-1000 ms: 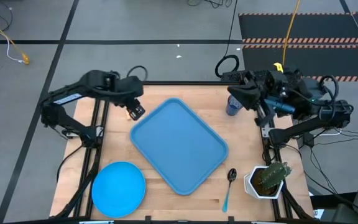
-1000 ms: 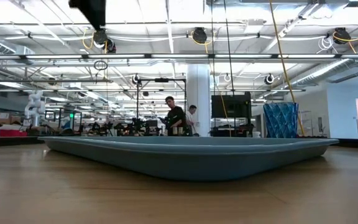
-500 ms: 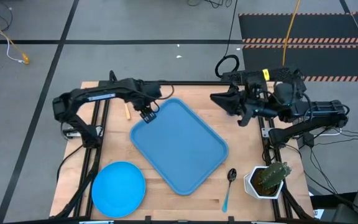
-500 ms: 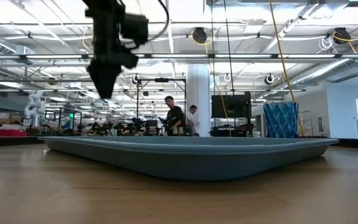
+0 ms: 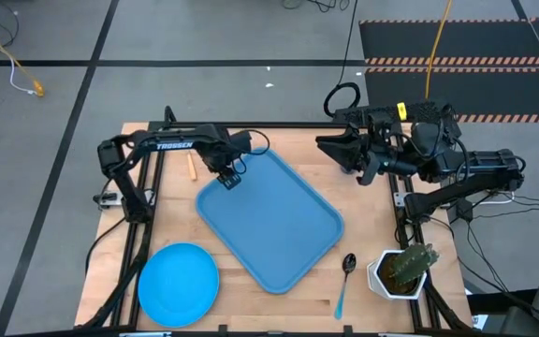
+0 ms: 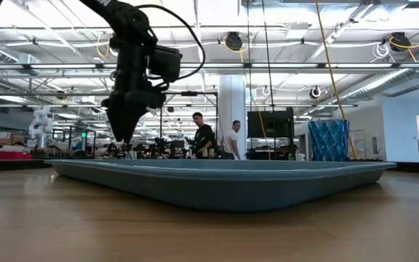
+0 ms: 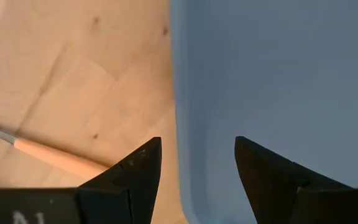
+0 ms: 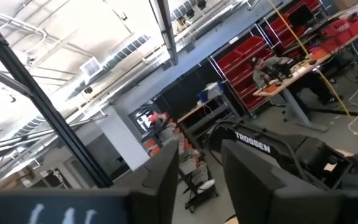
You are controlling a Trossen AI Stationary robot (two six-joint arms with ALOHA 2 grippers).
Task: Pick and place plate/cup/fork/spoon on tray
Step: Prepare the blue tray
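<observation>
The blue tray [image 5: 269, 220] lies slantwise in the middle of the table. The round blue plate [image 5: 178, 284] lies at the near left. The spoon [image 5: 344, 279] lies beside the tray's near right edge. Beyond the tray's far left corner, the orange-handled fork [image 5: 192, 167] rests flat on the wood. My left gripper [image 5: 230, 178] points down, open, above the tray's far left rim [image 7: 176, 124], with the fork [image 7: 48, 155] off to one side. My right gripper [image 5: 324, 147] hovers at the far right, open and holding nothing. The cup is hidden.
A white pot with a cactus [image 5: 402, 271] stands at the near right corner. In the low view the tray [image 6: 224, 182] fills the middle, my left gripper [image 6: 122, 135] hangs above its left end, and people stand in the room far behind.
My left gripper has moved from above the fork toward the table's right and come lower, over the tray's far left corner; the fork stays on the wood. My right gripper has shifted a little toward the table's left and now covers the spot where the cup showed.
</observation>
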